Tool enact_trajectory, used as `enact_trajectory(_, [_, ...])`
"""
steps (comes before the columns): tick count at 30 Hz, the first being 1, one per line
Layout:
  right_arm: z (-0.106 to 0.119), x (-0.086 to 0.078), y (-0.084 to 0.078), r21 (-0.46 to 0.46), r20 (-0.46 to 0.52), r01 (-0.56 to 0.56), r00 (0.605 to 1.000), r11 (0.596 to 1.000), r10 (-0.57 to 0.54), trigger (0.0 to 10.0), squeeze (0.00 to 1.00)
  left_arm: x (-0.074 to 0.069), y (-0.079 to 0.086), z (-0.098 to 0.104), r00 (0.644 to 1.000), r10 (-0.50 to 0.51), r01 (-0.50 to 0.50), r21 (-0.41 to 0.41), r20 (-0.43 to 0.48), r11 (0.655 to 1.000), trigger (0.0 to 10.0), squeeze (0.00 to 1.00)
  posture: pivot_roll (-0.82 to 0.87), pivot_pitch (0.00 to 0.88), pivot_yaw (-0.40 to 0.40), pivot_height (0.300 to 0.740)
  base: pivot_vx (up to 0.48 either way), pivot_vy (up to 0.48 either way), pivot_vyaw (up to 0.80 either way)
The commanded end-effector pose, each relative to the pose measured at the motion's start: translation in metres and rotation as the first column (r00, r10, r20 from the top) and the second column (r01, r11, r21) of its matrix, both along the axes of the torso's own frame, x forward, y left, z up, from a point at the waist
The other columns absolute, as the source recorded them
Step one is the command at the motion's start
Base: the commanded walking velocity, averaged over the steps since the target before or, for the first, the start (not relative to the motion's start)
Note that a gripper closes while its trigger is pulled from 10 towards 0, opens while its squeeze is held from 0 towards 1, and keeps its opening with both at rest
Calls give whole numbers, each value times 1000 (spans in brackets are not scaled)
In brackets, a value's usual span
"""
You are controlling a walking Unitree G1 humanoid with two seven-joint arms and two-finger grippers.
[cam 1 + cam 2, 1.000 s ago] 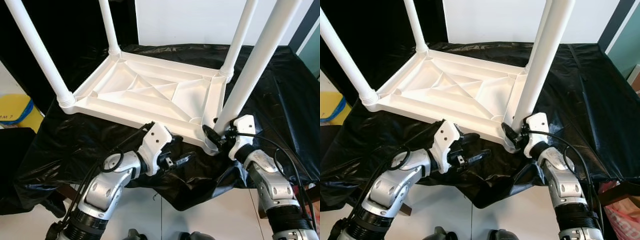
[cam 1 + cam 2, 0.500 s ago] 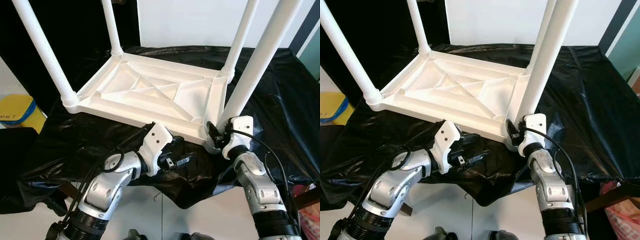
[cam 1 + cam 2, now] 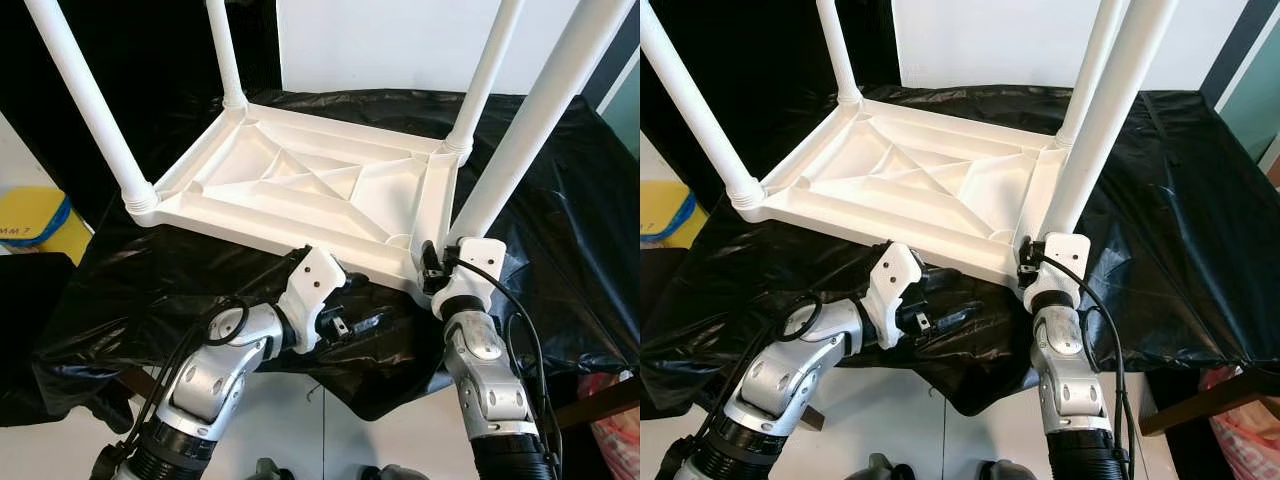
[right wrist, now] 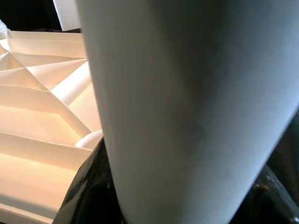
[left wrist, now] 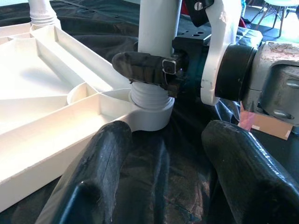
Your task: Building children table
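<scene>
White plastic children table [image 3: 310, 195] lies upside down on the worktop [image 3: 560, 200], near its front edge, four legs up. Worktop is draped in black plastic sheet [image 3: 1160, 200], crinkled and glossy, so the table likely slides on it when pushed.

Table looks like light, hollow moulded plastic: stiff ribbed underside, smooth slippery tube legs. Probably not fragile, but a long leg gives leverage and could cross-thread or tilt at the socket. Best hold is low on the leg, just above the ribbed collar [image 5: 148, 100], where twisting force goes straight into the joint.

Right pincer [image 5: 152, 70] is closed around the front right leg [image 3: 520, 150] at its base, right at the front right corner socket; one black finger wraps the tube in the left wrist view. Left pincer [image 3: 352, 322] hovers just beside the table's front rim, fingers [image 5: 100, 154] spread wide, gripping nothing, resting near the sheet.

Room: white wall [image 3: 400, 40] behind, dark backdrop on the left, yellow item [image 3: 30, 225] on the floor off the worktop's left edge, pale floor below.
</scene>
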State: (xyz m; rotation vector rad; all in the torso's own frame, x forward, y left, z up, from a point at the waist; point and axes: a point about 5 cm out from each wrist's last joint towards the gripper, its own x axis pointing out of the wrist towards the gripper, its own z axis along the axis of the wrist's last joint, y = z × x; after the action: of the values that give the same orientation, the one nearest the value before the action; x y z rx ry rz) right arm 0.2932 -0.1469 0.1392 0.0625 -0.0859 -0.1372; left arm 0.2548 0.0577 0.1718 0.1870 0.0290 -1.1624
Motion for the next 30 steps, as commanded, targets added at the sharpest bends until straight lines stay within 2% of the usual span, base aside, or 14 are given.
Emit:
enact_trajectory(1, [-16, -4, -4, 19, -83, 44, 996, 999, -42, 10000, 0, 0, -1, 0, 1000, -3, 3, 0, 13, 1000, 10000, 0, -113, 86, -9, 740, 0, 0, 0])
enact_trajectory(8, [-13, -5, -1, -2, -72, 50, 996, 999, -50, 10000, 0, 1, -1, 1, 1000, -7, 7, 2, 16, 1000, 10000, 0, -117, 79, -6, 740, 0, 0, 0])
enact_trajectory(9, [-11, -5, -1, -9, -59, 49, 997, 999, -49, 10000, 1000, 1, -1, 1, 1000, -9, 9, 5, 18, 1000, 10000, 0, -119, 78, -5, 740, 0, 0, 0])
enact_trajectory(14, [-3, -4, -3, -24, -16, 14, 1000, 1000, -14, 10000, 1000, 2, -1, 1, 1000, -9, 9, 8, 21, 1000, 10000, 0, -120, 77, -6, 740, 0, 0, 0])
enact_trajectory(19, [4, -2, -5, -41, 22, -90, 996, 995, 91, 10000, 1000, 2, -1, 1, 1000, -7, 7, 8, 21, 1000, 10000, 0, -116, 76, -9, 740, 0, 0, 0])
enact_trajectory(21, [4, -2, -5, -41, 22, -90, 996, 995, 91, 10000, 1000, 2, -1, 1, 1000, -7, 7, 8, 21, 1000, 10000, 0, -116, 76, -9, 740, 0, 0, 0])
enact_trajectory(22, [5, -1, -7, -53, 24, -143, 989, 988, 145, 10000, 137, 2, -1, 1, 1000, -6, 6, 8, 22, 1000, 10000, 0, -112, 79, -9, 740, 0, 0, 0])
enact_trajectory(23, [6, 0, -10, -75, 22, -215, 976, 974, 217, 10000, 0, 1, 0, 1, 1000, -4, 4, 8, 24, 1000, 10000, 0, -111, 83, -9, 740, 0, 0, 0])
enact_trajectory(26, [7, 2, -13, -92, 19, -270, 962, 959, 273, 10000, 0, 1, 1, 1, 1000, -2, 2, 9, 25, 1000, 10000, 0, -110, 85, -8, 740, 0, 0, 0])
enact_trajectory(28, [10, 8, -17, -130, 1, -363, 931, 923, 366, 10000, 0, 1, 1, 1, 1000, 0, -1, 8, 23, 1000, 10000, 0, -109, 89, -5, 740, 0, 0, 0])
enact_trajectory(29, [10, 8, -17, -130, 1, -363, 931, 923, 366, 10000, 0, 1, 1, 1, 1000, 0, -1, 8, 23, 1000, 10000, 0, -109, 89, -5, 740, 0, 0, 0])
enact_trajectory(30, [10, 11, -19, -149, -11, -401, 915, 904, 404, 10000, 0, 1, 2, 1, 1000, 0, 0, 8, 22, 1000, 10000, 0, -109, 92, -3, 740, 0, 0, 0])
